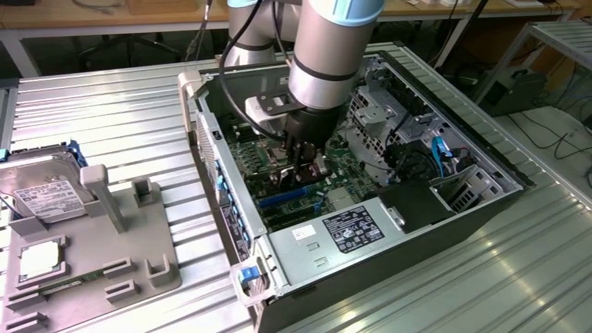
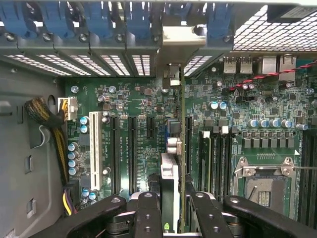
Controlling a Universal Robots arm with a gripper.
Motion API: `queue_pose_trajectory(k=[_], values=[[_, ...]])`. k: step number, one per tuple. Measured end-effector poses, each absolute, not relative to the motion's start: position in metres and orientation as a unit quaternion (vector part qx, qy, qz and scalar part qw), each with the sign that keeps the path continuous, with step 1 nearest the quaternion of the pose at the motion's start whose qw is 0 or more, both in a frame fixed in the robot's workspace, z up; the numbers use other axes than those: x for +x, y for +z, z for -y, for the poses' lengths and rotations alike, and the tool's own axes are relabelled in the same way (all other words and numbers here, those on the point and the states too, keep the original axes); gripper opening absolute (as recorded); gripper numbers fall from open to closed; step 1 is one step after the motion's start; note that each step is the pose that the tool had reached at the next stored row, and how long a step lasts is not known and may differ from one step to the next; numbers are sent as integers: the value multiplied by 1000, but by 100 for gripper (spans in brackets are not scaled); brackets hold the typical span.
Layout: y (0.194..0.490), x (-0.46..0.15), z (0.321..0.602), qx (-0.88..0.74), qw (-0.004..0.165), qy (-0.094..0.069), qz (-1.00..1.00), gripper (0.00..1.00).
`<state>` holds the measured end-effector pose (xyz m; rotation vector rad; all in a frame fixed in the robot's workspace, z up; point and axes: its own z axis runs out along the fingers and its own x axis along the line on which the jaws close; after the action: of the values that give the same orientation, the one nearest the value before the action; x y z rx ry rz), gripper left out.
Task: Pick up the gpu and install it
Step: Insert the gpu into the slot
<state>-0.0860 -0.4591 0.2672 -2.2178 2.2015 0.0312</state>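
The gpu (image 2: 169, 168) stands edge-on between my fingers, a thin green board edge with a silver-and-black body beside it. Its silver bracket (image 2: 181, 42) reaches the rear slot openings of the computer case (image 1: 481, 149). My gripper (image 2: 173, 201) is shut on the card's upper edge, just above the green motherboard (image 2: 133, 99) and in line with the long black expansion slots (image 2: 132, 153). Whether the card sits in a slot I cannot tell. In the exterior view my gripper (image 1: 301, 158) is deep inside the open case, with the gpu (image 1: 312, 172) under it.
Blue slot latches (image 2: 99, 20) line the case's rear wall. A CPU socket (image 2: 262, 183) and a yellow-black cable bundle (image 2: 47, 116) flank the card. The power supply (image 1: 351, 229) fills the case's near end. At the exterior view's left, a grey holder (image 1: 138, 243) carries a hard drive (image 1: 41, 187).
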Motion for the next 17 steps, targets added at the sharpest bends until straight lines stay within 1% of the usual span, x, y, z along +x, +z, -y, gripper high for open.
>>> queue_pose_trajectory(k=[17], values=[[262,-90,459,-710,6,12,-704,28]])
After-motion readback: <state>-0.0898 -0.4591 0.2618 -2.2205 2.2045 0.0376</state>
